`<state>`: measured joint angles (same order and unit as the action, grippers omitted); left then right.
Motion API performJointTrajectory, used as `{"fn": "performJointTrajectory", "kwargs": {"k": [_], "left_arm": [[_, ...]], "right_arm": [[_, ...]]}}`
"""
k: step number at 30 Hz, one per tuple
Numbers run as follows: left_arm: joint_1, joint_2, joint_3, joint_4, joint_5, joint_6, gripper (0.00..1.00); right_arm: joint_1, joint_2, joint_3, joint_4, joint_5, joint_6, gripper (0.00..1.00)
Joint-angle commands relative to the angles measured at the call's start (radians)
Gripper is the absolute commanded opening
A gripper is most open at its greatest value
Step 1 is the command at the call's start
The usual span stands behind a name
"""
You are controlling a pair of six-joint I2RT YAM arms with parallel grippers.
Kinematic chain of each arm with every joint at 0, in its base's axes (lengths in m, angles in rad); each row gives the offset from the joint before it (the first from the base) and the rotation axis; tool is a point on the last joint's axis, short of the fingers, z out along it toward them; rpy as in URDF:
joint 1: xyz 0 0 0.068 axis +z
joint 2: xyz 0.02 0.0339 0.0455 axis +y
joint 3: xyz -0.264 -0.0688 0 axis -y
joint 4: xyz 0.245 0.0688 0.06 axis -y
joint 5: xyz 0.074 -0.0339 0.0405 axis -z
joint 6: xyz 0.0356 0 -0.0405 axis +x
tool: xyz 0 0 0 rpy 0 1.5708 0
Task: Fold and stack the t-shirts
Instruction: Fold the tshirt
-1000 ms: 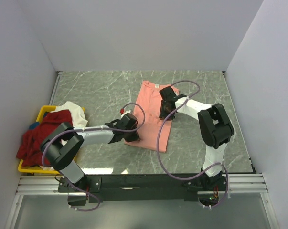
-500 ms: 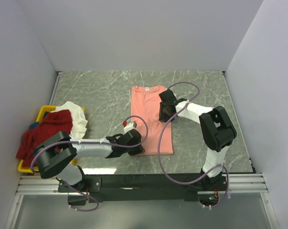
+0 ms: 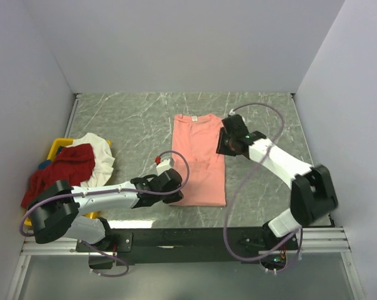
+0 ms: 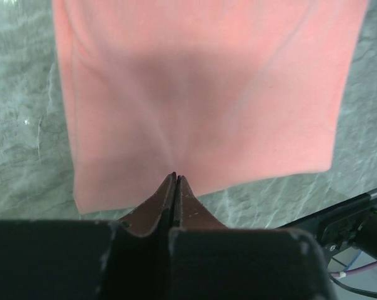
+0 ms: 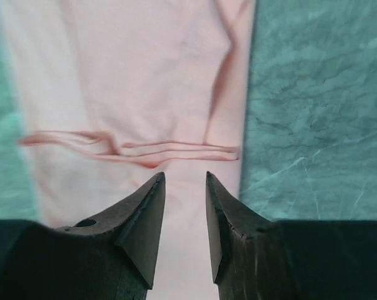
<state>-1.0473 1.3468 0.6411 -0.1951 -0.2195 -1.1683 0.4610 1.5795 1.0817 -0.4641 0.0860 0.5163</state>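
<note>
A salmon-pink t-shirt (image 3: pixel 199 156) lies flat in the middle of the table, collar toward the far side. My left gripper (image 3: pixel 177 189) is at its near left hem. In the left wrist view the gripper (image 4: pixel 175 175) is shut, with its tips on the hem of the pink shirt (image 4: pixel 201 94) and faint creases running to them. My right gripper (image 3: pixel 226 142) hovers at the shirt's right edge. It stands open (image 5: pixel 185 174) over the pink shirt (image 5: pixel 132 81), just short of a cross fold. A dark red t-shirt (image 3: pixel 57 172) and a white t-shirt (image 3: pixel 99 153) are heaped at the left.
The yellow bin (image 3: pixel 55 145) under the heap stands against the left wall. White walls close in the grey marble table (image 3: pixel 125 125) on three sides. The black rail (image 3: pixel 194 236) with both arm bases runs along the near edge.
The pink shirt went from a slanted strip to a straight one. My left gripper drew back toward the near edge with the hem. The right gripper shifted to the shirt's right edge.
</note>
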Motion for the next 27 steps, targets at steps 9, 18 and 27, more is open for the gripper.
{"fn": "performJointTrajectory", "kwargs": {"k": [9, 18, 27], "left_arm": [[0.012, -0.037, -0.014, -0.014, -0.049, -0.013, 0.02], [0.015, -0.060, -0.124, 0.034, -0.035, -0.059, 0.01], [0.015, -0.142, -0.172, 0.005, -0.024, -0.070, 0.01]], "right_arm": [[0.269, -0.343, -0.364, 0.108, -0.034, 0.191, 0.39], [0.318, -0.453, -0.612, 0.148, -0.003, 0.283, 0.39], [0.320, -0.515, -0.674, 0.113, 0.005, 0.303, 0.39]]}}
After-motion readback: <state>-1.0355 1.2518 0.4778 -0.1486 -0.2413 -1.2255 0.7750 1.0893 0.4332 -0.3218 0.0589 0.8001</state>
